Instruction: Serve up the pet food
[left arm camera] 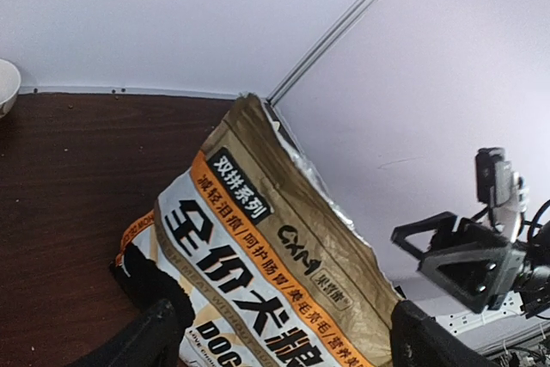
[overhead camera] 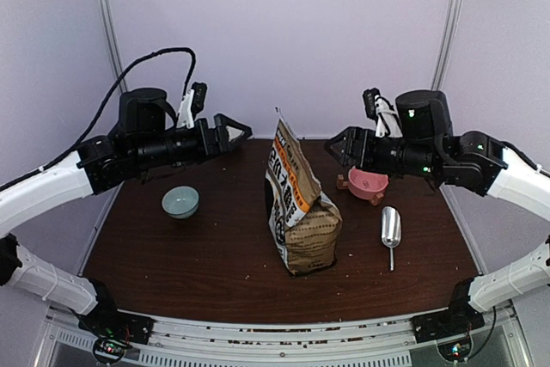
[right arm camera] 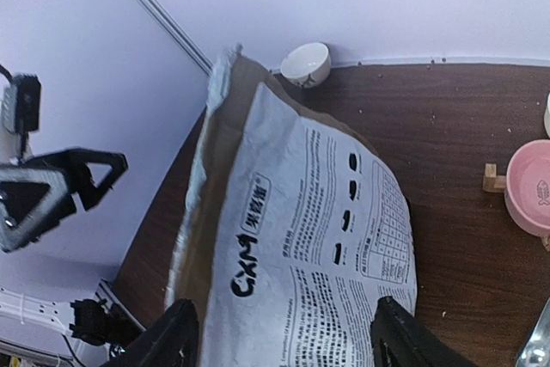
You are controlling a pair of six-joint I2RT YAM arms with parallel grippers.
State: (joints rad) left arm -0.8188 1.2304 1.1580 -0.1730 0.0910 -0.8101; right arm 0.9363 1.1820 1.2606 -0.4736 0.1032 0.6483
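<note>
The brown kraft "CXM" bag [overhead camera: 296, 204] stands upright mid-table with its top pressed flat. It fills the left wrist view [left arm camera: 266, 255] and the right wrist view [right arm camera: 301, 221]. No kibble shows; it is hidden inside the bag. My left gripper [overhead camera: 237, 133] hangs open and empty in the air left of the bag's top, its fingers framing the bag in its own view [left arm camera: 284, 341]. My right gripper [overhead camera: 338, 145] hangs open and empty to the right of the bag's top, also framing it [right arm camera: 288, 337]. Neither gripper touches the bag.
A pink pet bowl [overhead camera: 368, 182] on a wooden stand sits right of the bag, under my right gripper. A metal scoop [overhead camera: 391, 228] lies at front right. A pale green bowl [overhead camera: 180, 202] sits at left. Small crumbs dot the brown tabletop [overhead camera: 215, 264].
</note>
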